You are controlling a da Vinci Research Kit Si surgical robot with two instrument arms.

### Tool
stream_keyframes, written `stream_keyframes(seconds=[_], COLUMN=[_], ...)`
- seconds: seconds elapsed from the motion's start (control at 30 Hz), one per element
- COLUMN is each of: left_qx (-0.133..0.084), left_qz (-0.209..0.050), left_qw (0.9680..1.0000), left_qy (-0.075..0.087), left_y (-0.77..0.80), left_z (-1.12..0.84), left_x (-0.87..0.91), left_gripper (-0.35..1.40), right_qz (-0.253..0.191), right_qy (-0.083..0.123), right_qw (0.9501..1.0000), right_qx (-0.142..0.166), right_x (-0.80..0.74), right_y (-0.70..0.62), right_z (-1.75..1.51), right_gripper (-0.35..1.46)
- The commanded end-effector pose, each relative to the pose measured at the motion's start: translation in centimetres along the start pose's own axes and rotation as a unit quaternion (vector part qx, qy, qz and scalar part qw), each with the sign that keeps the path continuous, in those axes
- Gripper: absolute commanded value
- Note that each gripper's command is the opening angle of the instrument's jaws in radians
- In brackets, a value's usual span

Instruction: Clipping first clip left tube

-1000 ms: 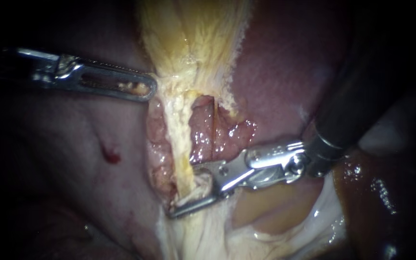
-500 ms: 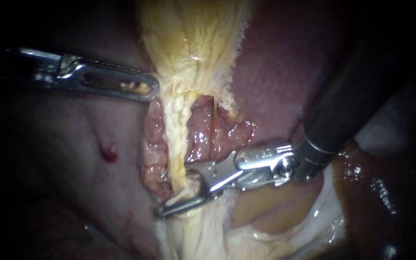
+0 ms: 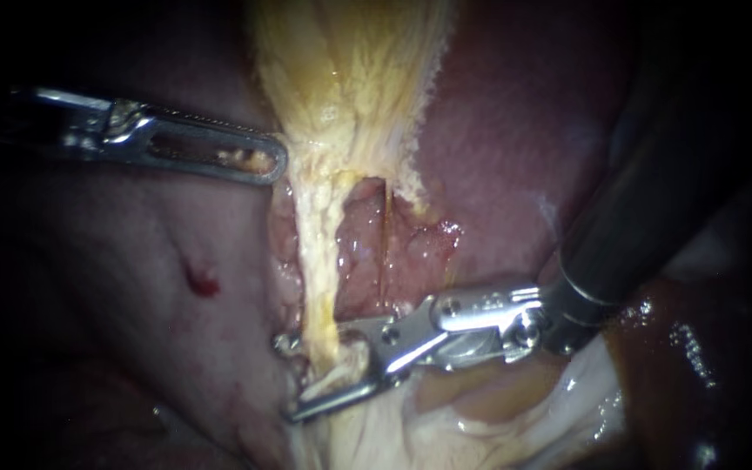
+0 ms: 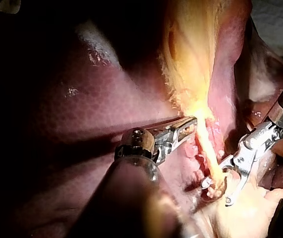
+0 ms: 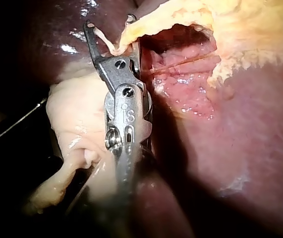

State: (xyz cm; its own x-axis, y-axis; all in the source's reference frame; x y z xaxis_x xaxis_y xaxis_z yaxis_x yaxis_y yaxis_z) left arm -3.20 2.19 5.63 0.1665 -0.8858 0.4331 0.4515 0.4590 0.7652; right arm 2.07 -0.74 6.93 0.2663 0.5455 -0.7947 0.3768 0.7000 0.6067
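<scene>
We are at the point of setting the clip. Our right instrument [image 3: 287, 376] comes in from the right, low in the scene. Its jaws are spread and astride the near end of the left tube [image 3: 319, 261], one jaw on the far side and one on the near side, with the pale strand bunched in the gap between them. That tube runs from the gallbladder [image 3: 350, 70] neck toward us, and the much thinner right tube [image 3: 386, 252] stands apart to its right, across a window of pink tissue [image 3: 363, 261]. Our left instrument [image 3: 273, 161] reaches in from the left, jaws pressed together on the edge of the gallbladder neck, which we judge holds the tube stretched. To clip well, we want both jaw tips showing past the tube's left edge, the jaws square across it, and nothing but the tube inside them before closing; both tips look clear of it. Room is tight: liver [image 3: 498, 139] flanks both sides and pale fat [image 3: 376, 435] crowds the near side. The window right of the tube is the only free room, so any correction should be small.
</scene>
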Motion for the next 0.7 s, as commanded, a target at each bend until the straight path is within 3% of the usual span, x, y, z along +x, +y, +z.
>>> stream_keyframes(seconds=[0.03, 0.27, 0.7], left_qx=[0.001, 0.001, 0.000], left_qz=[0.000, 0.000, 0.000], left_qw=[1.0000, 1.0000, 1.0000], left_qy=[0.000, 0.000, 0.000], left_y=[0.00, 0.01, 0.01], left_z=[0.00, 0.00, 0.02], left_x=[0.00, 0.00, -0.01], left_gripper=[-0.35, -0.35, -0.35], right_qz=[-0.001, -0.005, -0.005], right_qy=[0.000, 0.000, 0.002], right_qw=[1.0000, 0.9998, 0.9997], right_qx=[0.006, 0.020, 0.025], right_x=[0.01, 0.04, 0.06], right_y=[-0.02, -0.10, -0.08], right_z=[0.01, 0.03, 0.05], right_gripper=[0.50, 0.50, 0.48])
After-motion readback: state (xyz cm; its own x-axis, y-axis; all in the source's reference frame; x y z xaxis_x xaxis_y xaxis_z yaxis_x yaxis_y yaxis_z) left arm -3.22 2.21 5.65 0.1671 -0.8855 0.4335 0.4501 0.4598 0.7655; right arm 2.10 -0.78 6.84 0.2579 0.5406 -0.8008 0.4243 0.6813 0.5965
